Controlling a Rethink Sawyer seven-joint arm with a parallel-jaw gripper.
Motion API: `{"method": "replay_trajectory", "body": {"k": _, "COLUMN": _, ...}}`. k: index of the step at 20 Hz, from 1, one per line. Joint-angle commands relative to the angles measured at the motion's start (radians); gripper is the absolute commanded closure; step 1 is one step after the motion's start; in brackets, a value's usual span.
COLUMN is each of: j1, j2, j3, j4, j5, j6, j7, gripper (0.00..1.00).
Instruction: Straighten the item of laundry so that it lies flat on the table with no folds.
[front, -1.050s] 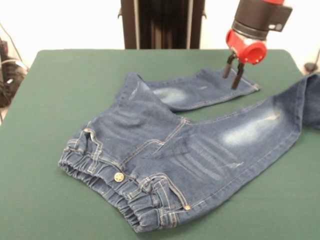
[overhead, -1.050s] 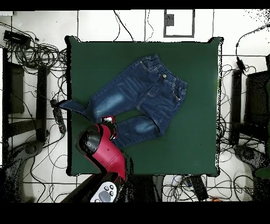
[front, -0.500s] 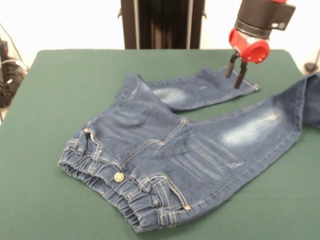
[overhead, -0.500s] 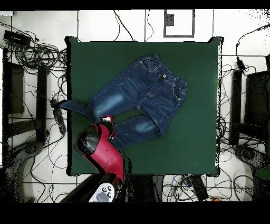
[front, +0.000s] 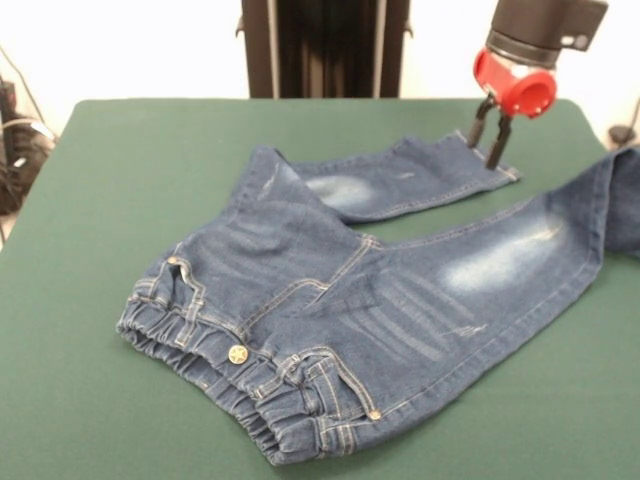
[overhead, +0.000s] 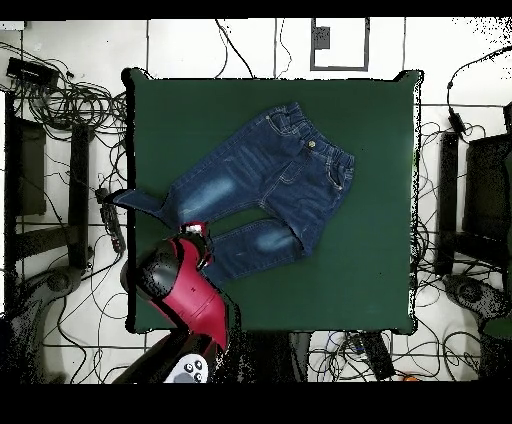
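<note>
The jeans lie across the middle and right of the front view, spread on the green table. Their gathered waistband sits at the lower centre of the frame, with the brass button facing up. One leg runs toward the upper right and ends in a hem just below the gripper. The other leg, with a pale faded patch, stretches to the right edge of the frame, where its end folds back on itself and hangs at the table's rim. The cloth is creased around the crotch and the first leg lies partly tucked under the body of the jeans.

In the overhead view the jeans sit in the centre and left part of the table, waistband toward the upper right, one leg end reaching past the left edge.

The gripper is in the upper right of the front view, its two dark fingers slightly apart and pointing down, holding nothing, tips just above the hem. From overhead the gripper appears at the lower left, beside that leg's end.
</note>
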Motion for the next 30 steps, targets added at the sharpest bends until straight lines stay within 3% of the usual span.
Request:
{"method": "replay_trajectory", "body": {"k": 1, "j1": 0.015, "j2": -0.002, "j3": 0.142, "j4": 0.046, "j5": 0.057, "j6": -0.036, "j7": 0.331, "gripper": 0.0}}
{"method": "replay_trajectory", "body": {"k": 11, "j1": 0.043, "j2": -0.013, "j3": 0.117, "j4": 0.074, "j5": 0.058, "j6": -0.01, "j7": 0.319, "gripper": 0.0}}
{"method": "replay_trajectory", "body": {"k": 15, "j1": 0.108, "j2": 0.021, "j3": 0.024, "j4": 0.057, "j5": 0.056, "j6": 0.096, "j7": 0.37, "gripper": 0.0}}
{"method": "replay_trajectory", "body": {"k": 19, "j1": 0.175, "j2": 0.068, "j3": -0.081, "j4": 0.019, "j5": -0.001, "j6": 0.251, "j7": 0.483, "gripper": 0.0}}
{"method": "replay_trajectory", "body": {"k": 30, "j1": 0.193, "j2": 0.096, "j3": -0.154, "j4": -0.028, "j5": -0.124, "j6": 0.456, "j7": 0.618, "gripper": 0.0}}
